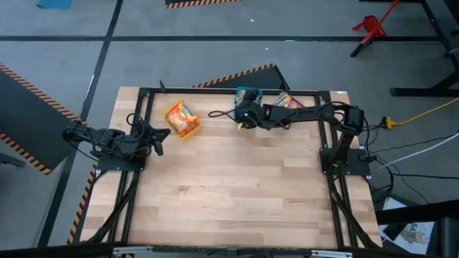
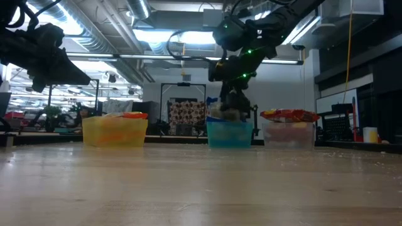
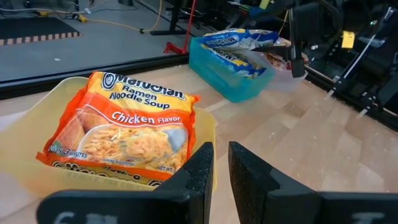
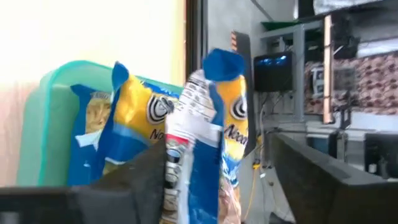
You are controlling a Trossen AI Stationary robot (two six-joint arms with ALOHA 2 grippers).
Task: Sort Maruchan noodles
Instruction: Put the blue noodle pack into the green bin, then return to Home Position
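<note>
An orange Maruchan chicken packet (image 3: 124,124) lies flat in the yellow bin (image 3: 18,149) at the far left. Blue Maruchan packets (image 4: 130,118) fill the teal bin (image 4: 43,124) at the far middle. Red packets (image 2: 290,115) top the clear bin (image 2: 289,133) beside it. My right gripper (image 4: 214,149) hangs over the teal bin, open, slanting down, its fingers either side of a blue packet (image 4: 208,106) that stands on edge among the others. My left gripper (image 3: 221,180) waits near the table's left edge, shut on nothing, pointing at the yellow bin. My right gripper has one finger (image 4: 146,180) close against the upright blue packet's face (image 4: 180,143), while the other finger stands well clear of it. Whether that near finger touches the packet I cannot tell. The packet's lower end sits down in the teal bin.
The three bins stand in a row along the table's far edge, inside the black frame rail (image 1: 215,91). The wide wooden tabletop (image 1: 237,186) stretches from the bins to the near edge. Both arm bases (image 1: 344,161) sit at the table's sides.
</note>
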